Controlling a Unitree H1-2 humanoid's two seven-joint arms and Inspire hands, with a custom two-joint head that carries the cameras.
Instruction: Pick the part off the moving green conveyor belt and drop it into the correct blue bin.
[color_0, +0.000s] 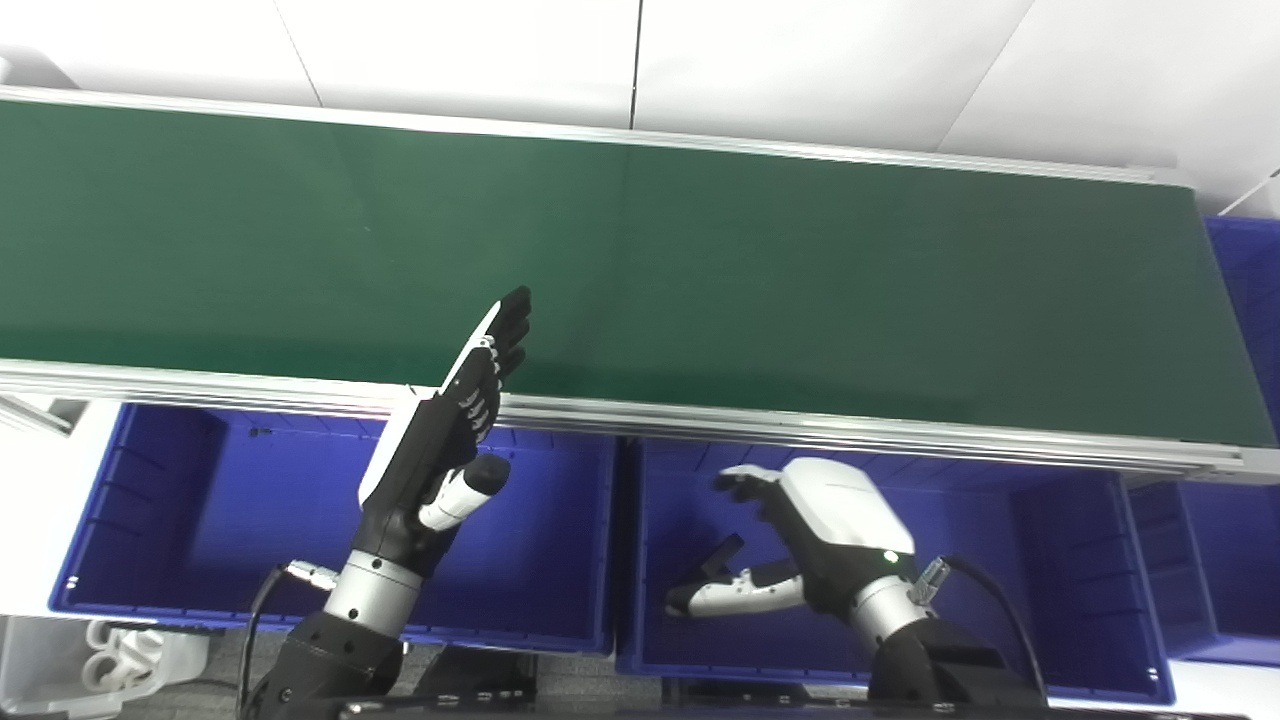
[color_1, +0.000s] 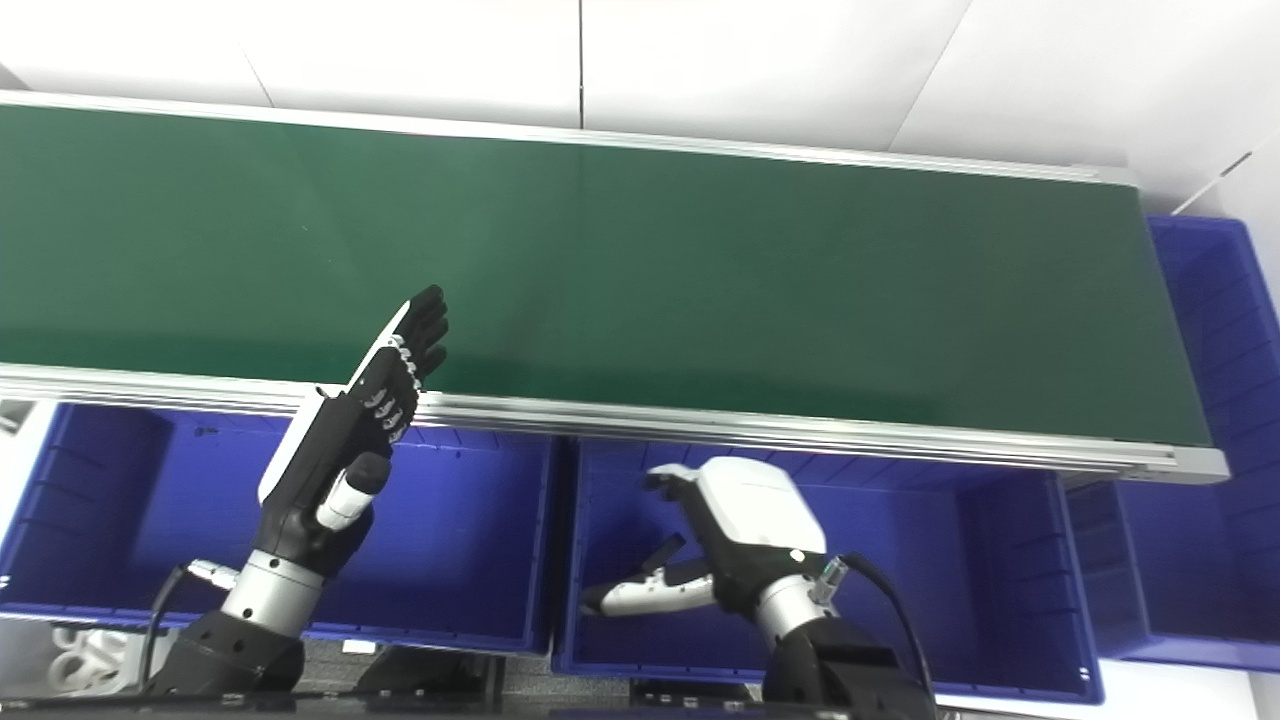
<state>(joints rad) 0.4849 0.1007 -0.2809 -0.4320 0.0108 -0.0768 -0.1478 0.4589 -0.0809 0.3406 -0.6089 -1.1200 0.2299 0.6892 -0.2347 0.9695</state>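
Blue plastic bins sit nearest the camera in a row under the conveyor's front rail. Over the left blue bin (color_0: 180, 520) the left robot hand (color_0: 440, 450) is raised with its black fingers (color_0: 505, 335) straight and close together, pointing up and away so that the fingertips overlap the near edge of the belt; its black-tipped white thumb stands off to the side, and it holds nothing. The right robot hand (color_0: 800, 540), with a white shell on its back, hangs over the middle blue bin (color_0: 1050, 560), its fingers curled downward and spread from the thumb, which points left. Just by that thumb a small dark part (color_0: 722, 553) shows, seemingly inside the middle bin; whether the thumb touches it cannot be told, and the fingers do not close on it, so this hand reads as spread and empty. A third blue bin (color_0: 1215, 560) stands further right, and another blue bin (color_1: 1215, 330) lies at the far right end of the belt.

Beyond the bins runs the silver aluminium rail (color_0: 900, 435), then the wide dark green conveyor belt (color_0: 750, 260), which stretches across the whole view and carries no visible part. Behind the belt lies a white panelled floor or wall surface (color_0: 800, 60).
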